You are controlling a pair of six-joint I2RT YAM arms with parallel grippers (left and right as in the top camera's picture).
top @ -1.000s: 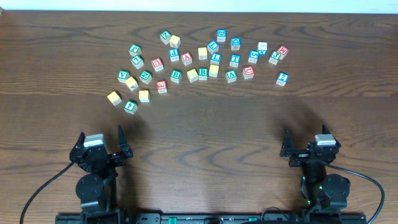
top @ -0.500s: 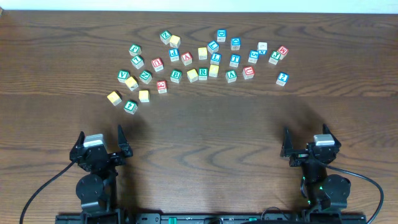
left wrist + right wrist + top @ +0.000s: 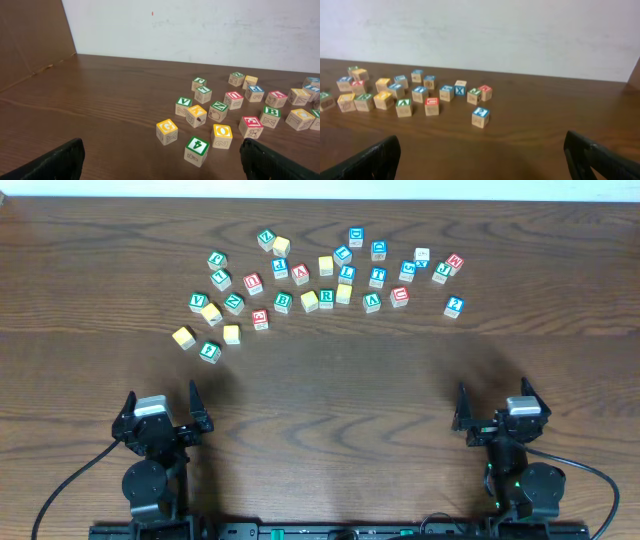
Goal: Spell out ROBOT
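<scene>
Overhead. Nothing has changed to speak of. Compared with a moment ago, every cube is lying where it was, and both arms are still sitting at the near edge of the table [image 3: 330, 400]. At most the right one is drifting by a hair. The left gripper [image 3: 163, 394] is standing spread wide on nothing, and the right gripper [image 3: 493, 388] is doing the same. The cubes are lying in a loose band at the far side, well apart from both grippers. The R cube [image 3: 326, 297] is sitting mid-cluster between two yellow cubes [image 3: 310, 301]. The B cube [image 3: 283, 302] is lying near them on the left. What looks like the T cube [image 3: 377, 277] is lying further right and farther back.

Left wrist. The fingers [image 3: 55, 160] are framing wood with a green-topped cube on it. A yellow-topped cube [image 3: 222, 132], its letter looking like an O, is lying among the nearest ones.

Right wrist. The jaws are standing wide with nothing between them. The cubes are lying far and to the left, their letters too small to read.

Judgement: the spelling is not yet begun. No row is forming, and all five letters are still waiting to be fetched.
</scene>
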